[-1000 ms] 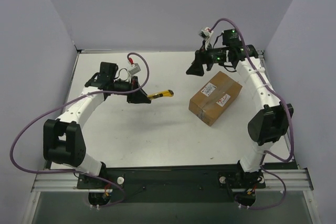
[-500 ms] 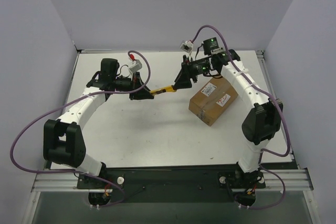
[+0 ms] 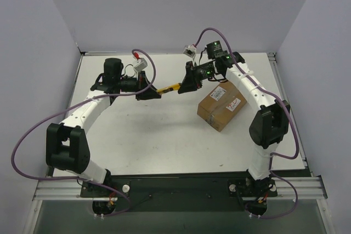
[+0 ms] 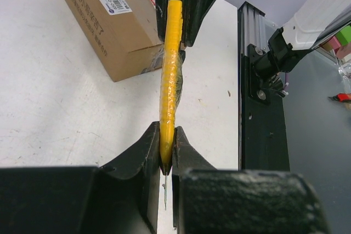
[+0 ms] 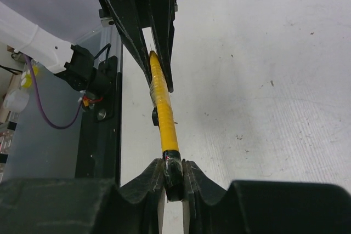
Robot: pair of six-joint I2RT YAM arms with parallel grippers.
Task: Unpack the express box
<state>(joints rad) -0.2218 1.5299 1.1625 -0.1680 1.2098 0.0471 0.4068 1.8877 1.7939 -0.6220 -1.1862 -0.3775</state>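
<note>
The express box (image 3: 222, 105), a brown carton with a white label and red marks, lies on the table right of centre, its flaps closed; the left wrist view shows the box (image 4: 109, 20) too. A yellow utility knife (image 3: 168, 89) hangs above the table between both grippers. My left gripper (image 3: 151, 92) is shut on the knife's blade end (image 4: 166, 152), a thin blade poking out behind the fingers. My right gripper (image 3: 182, 87) is shut on the knife's black butt end (image 5: 175, 171). Neither gripper touches the box.
The black base rail (image 4: 263, 113) runs along the table's near edge. Grey walls enclose the table on the left, the back and the right. The right arm's white links (image 3: 258, 94) arch over the box's far side.
My right gripper swung left from behind the box to the knife and shut on its black end. The left gripper kept its grip and turned the knife slightly toward the back.
</note>
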